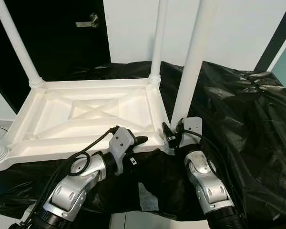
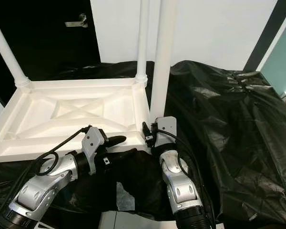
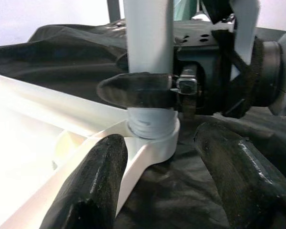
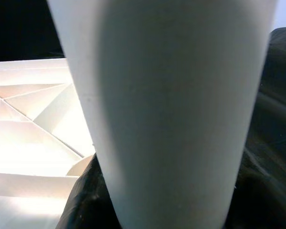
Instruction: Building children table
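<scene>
While upside down on black sheet [image 1: 238, 114]:
Tabletop [image 1: 86, 114]: centre-left, ribs up.
Leg [image 1: 193, 57]: upright in near right corner socket.
Right pincer [image 1: 174, 136]: clamped round leg's base.
Left pincer [image 1: 142, 143]: fingers apart, by near rim, just left of socket.

Head stereo pair looks fwd and down over both forearms at the upturned white tabletop [image 1: 86, 119] on black plastic sheeting [image 1: 248, 124]; right eye view shifts everything leftward vs left eye view. Left wrist cam sits low, v. close, facing the near-right table leg [image 3: 150, 57] at its corner socket [image 3: 152, 138]. Right wrist cam is right against the same leg [image 4: 167, 109]; tabletop ribs visible beside it.
</scene>
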Motion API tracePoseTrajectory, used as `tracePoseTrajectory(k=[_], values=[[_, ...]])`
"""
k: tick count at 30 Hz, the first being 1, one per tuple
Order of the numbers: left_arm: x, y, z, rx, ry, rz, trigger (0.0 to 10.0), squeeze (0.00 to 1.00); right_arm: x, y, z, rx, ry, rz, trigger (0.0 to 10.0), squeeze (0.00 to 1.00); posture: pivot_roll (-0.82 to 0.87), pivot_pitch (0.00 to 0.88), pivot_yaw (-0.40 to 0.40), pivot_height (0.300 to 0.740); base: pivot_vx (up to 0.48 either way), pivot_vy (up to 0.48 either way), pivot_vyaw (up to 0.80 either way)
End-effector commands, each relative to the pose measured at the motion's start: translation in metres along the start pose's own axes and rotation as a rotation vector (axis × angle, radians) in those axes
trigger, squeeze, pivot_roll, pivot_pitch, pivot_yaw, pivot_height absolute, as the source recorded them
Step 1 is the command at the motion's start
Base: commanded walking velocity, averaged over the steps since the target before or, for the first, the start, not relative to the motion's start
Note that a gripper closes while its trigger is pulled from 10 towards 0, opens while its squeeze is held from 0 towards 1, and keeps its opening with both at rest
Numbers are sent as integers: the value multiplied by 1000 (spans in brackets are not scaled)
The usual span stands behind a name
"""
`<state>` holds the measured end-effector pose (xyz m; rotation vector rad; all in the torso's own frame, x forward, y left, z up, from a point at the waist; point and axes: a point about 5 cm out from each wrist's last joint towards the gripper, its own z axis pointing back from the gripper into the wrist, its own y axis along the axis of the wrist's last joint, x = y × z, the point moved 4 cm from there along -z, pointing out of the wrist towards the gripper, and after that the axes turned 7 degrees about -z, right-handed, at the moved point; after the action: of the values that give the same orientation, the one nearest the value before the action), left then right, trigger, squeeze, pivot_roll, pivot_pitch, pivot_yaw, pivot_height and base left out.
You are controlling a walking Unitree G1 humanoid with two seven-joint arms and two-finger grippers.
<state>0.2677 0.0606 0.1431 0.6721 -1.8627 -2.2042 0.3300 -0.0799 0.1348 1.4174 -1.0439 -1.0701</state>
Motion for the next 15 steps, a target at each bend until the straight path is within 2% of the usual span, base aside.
tracePoseTrajectory(k=[1, 8, 9, 10, 12, 14, 15], values=[[10, -1, -2, -3, -85, -5, 10000, 0, 1, -3, 0, -11, -30, -3, 10000, 0, 19, 0, -56, 740, 0, 0, 0], [7, 0, -3, -1, -79, -11, 10000, 0, 4, 1, 1, -1, -26, 5, 10000, 0, 16, 0, -56, 740, 0, 0, 0], [6, 0, -4, 0, -79, -12, 10000, 0, 7, 4, 2, 8, -9, 2, 10000, 1000, 14, 0, -55, 740, 0, 0, 0], [6, 0, -4, 0, -79, -12, 10000, 0, 7, 4, 2, 8, -9, 2, 10000, 1000, 14, 0, -55, 740, 0, 0, 0], [6, 1, -4, 3, -79, -14, 10000, 0, 15, 12, 4, 31, 80, -3, 10000, 1000, 14, 0, -54, 740, 0, 0, 0], [6, 1, -4, 3, -79, -14, 10000, 0, 15, 12, 4, 31, 80, -3, 10000, 1000, 14, 0, -54, 740, 0, 0, 0], [6, 1, -4, 3, -78, -15, 10000, 0, 17, 13, 6, 26, 136, 6, 10000, 1000, 12, 0, -53, 740, 0, 0, 0]])
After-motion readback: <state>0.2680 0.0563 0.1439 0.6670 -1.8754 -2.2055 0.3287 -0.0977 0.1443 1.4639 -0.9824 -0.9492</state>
